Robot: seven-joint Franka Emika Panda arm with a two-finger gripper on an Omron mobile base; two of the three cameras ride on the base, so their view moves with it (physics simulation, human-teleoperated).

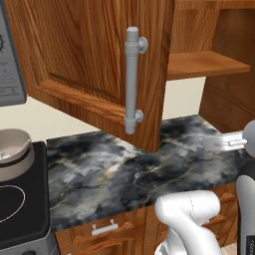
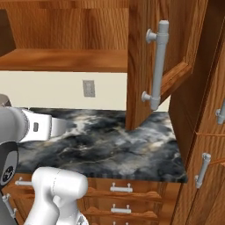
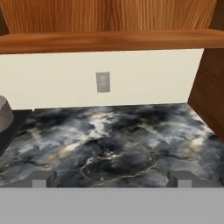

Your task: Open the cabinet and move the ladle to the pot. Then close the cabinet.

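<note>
From the left base view, the cabinet (image 1: 94,60) door hangs swung open, with its long grey handle (image 1: 132,79) standing straight up and down. The pot (image 1: 14,149) sits far left on the stove (image 1: 22,204), beside the dark marble counter (image 1: 134,169). The claw (image 1: 224,143) pokes in low at the right, pointing left over the counter.

From the right base view, the open door (image 2: 145,57) hangs on the right, and the bare shelf (image 2: 66,60) sits above the arm. I cannot see a ladle there.

From the hand view, the two finger tips (image 3: 41,179) stand wide apart and hold nothing. The shelf is up above the claw, and the ladle is already in the pot, so I think the claw must close the cabinet next. A bit of the pot peeks in at the left edge.
</note>
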